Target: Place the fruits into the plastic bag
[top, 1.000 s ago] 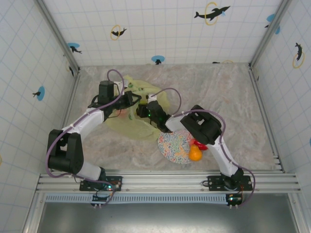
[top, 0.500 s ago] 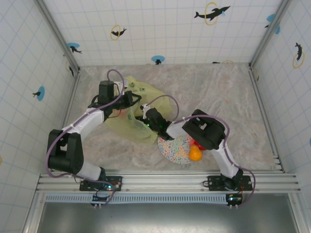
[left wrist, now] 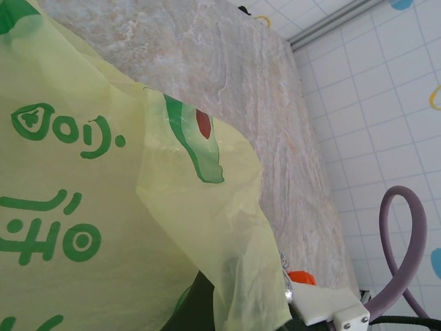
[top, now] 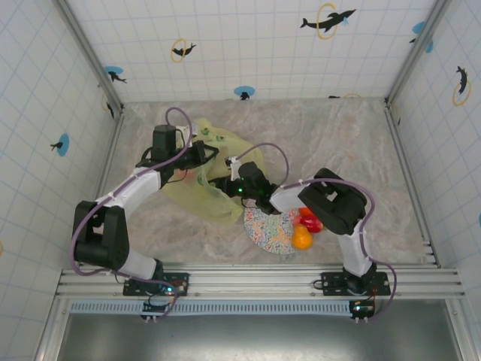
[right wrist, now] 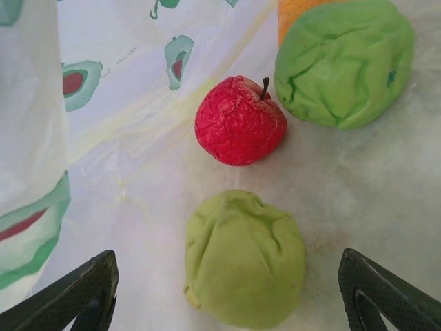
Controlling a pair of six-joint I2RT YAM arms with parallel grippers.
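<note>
The left tiled wall stands close beside the left arm. That arm rises from the near rail, folds at the elbow and stretches toward the far right, with a thin strip of marbled table between forearm and wall. The left gripper is pinched tight on the far rim of the thin, crinkly yellow-green plastic bag. The bag lies left of centre, its printed film hanging against the left wrist camera.

Reaching into the bag from the right, the right gripper has its fingers spread wide and grips nothing. Between them, untouched, lies a pale green pear-like fruit. A red apple sits beyond it and a wrinkled green round fruit just beside the apple, all on the bag's film.

The right forearm runs low over the far edge of a speckled multicoloured round plate. Its elbow bends sharply above a round orange fruit and a red fruit at the plate's right rim. Rightward, bare table opens out to the right tiled wall and back to the far wall.
</note>
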